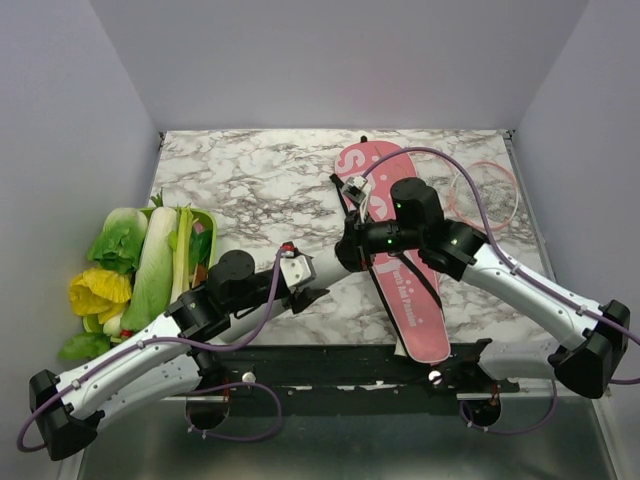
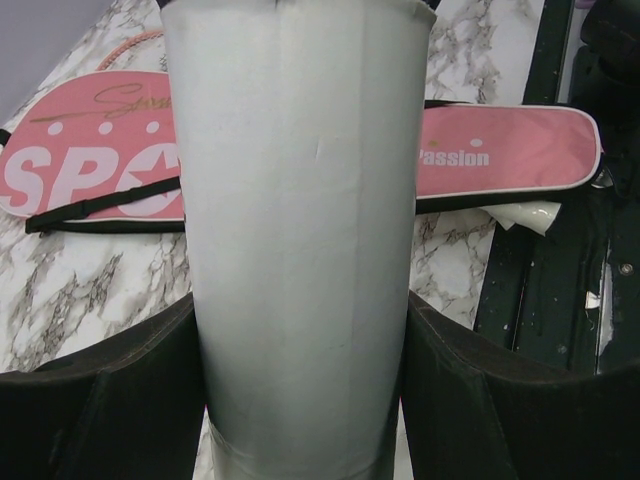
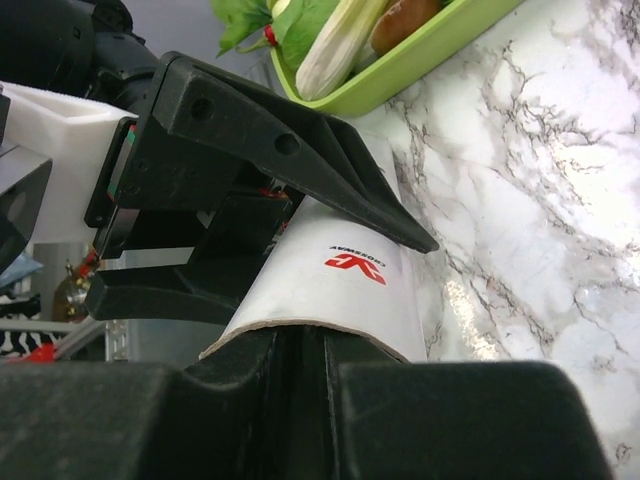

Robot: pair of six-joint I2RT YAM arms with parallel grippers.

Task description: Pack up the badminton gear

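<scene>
Black framing along the near edge of the bench [image 1: 250, 190] is carrying both arm bases, and the two arms are reaching inward so that their tips are meeting over the middle of the marble surface.

1. The left end effector [image 2: 300, 325] is clamping the white tube [image 2: 300, 200] from both sides, its dark fingers [image 2: 150, 380] pressing against the tube wall. The tube is being held off the bench, just beside the pink cover.
2. The right end effector [image 3: 322, 360] is sitting at the open end of the tube, touching or almost touching its rim. Its jaws are standing close together with only a narrow slit between them. The right wrist view is not showing whether they are pinching the rim, holding something small, or holding nothing.
3. To the left, the green tray [image 3: 430, 60] of vegetables is lying well apart from the work and is taking no part in it.
4. Beyond the tube, the pink cover [image 1: 405, 300] is lying flat on the bench, its black strap [image 2: 100, 205] resting across the lettered face.
5. Farther right, one pink-framed racket [image 1: 485, 195] is lying on the bench, outside the cover and apart from it.

Progress, as a judgement: packing is at an early to middle stage. The tube is being handled now, and its contents are hidden. The racket is remaining to be put into the cover, and the tube has not yet been stowed.
</scene>
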